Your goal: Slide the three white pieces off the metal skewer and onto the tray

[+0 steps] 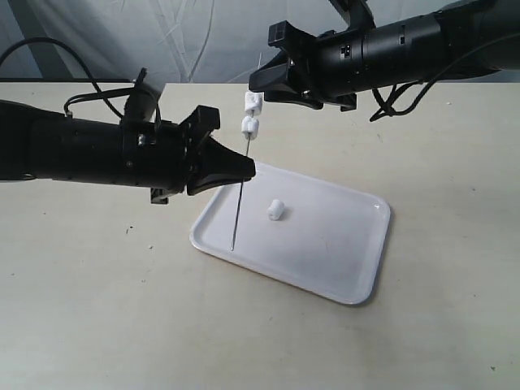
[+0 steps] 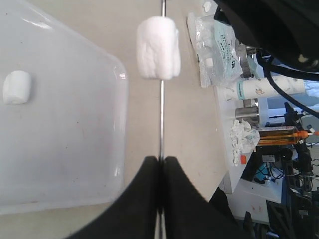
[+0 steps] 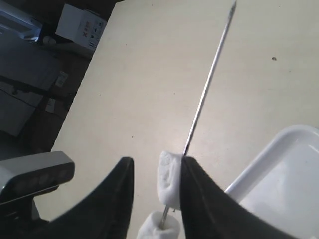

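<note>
I have the left gripper (image 2: pixel 160 162) pinched on the metal skewer (image 2: pixel 162 114); right gripper (image 3: pixel 156 164) jaws parted, a white piece (image 3: pixel 169 181) between them.

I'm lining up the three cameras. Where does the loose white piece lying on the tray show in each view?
Exterior view: the loose white piece lies on the tray, right of the skewer.
Left wrist view: the piece lies on the tray, apart from the skewer.
Right wrist view: not in it; only a tray corner shows.
Shared landmark: the skewer, visible in all three.
</note>
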Available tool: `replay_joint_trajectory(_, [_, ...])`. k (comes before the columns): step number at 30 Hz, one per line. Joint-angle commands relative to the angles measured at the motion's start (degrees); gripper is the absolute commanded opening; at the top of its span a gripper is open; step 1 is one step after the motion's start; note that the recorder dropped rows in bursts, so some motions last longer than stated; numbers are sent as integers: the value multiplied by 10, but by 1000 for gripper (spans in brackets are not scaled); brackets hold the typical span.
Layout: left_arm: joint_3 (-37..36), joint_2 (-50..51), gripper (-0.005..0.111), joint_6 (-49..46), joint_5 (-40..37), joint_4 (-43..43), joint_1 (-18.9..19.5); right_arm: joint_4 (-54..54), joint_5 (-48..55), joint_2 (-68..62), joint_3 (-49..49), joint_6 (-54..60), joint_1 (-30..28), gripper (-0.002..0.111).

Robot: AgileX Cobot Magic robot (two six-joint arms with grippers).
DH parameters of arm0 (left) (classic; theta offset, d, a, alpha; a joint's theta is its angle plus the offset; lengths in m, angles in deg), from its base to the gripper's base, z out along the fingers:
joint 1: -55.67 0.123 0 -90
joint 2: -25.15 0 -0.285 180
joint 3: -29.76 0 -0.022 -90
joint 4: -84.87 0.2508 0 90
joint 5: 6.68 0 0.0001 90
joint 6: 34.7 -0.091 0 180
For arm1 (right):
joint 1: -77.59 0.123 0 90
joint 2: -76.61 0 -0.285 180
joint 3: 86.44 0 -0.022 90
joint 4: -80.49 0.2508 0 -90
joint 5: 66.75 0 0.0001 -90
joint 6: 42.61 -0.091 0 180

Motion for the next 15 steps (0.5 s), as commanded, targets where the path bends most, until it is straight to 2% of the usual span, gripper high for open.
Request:
replay_joint_trajectory(1, [1, -6, 0, 0, -22, -1, 1, 4, 5, 1, -3, 7, -1, 31])
replay_joint_trajectory(15, [23, -35, 0, 1, 19, -1, 0, 5, 7, 1, -3, 7, -1, 31])
